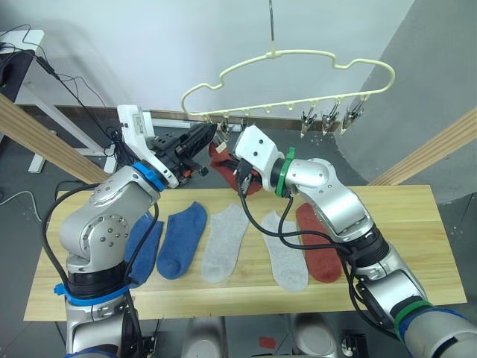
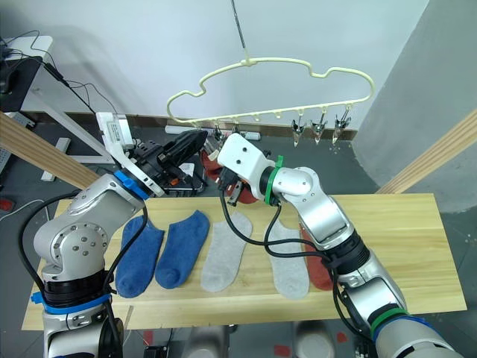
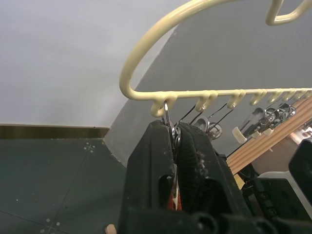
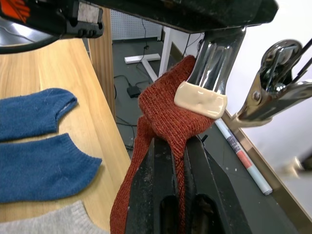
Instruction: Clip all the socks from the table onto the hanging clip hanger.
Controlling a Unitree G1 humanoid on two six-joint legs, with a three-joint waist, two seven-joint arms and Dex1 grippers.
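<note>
1. The worktop (image 1: 417, 224) is a long top of light wooden planks. Five socks lie flat on it in a row, and both arms are raised above its far edge.
2. The clip hanger (image 1: 298, 54) is pale yellow wire with a wavy outline. It hangs by its hook above the far side of the worktop, and a row of small metal clips hangs under its lower bar.
3. From the robot's left to its right, the row has two blue socks (image 1: 182, 239), then two light grey socks (image 1: 223, 242), then one rust red sock (image 1: 319, 253).
4. The second rust red sock (image 4: 165, 122) is lifted off the worktop, under the left end of the hanger. Its upper edge sits at the cream tip of the leftmost clip (image 4: 201, 99).
5. The right pincer (image 4: 179, 146) is clenched on this lifted sock, just below the clip, and the cloth is pinched between its two black fingers.
6. The left pincer (image 3: 174, 139) is clenched on the metal handles of the same leftmost clip, directly under the hanger bar.
7. Three clips (image 1: 328, 119) at the right end of the hanger hang free.
</note>
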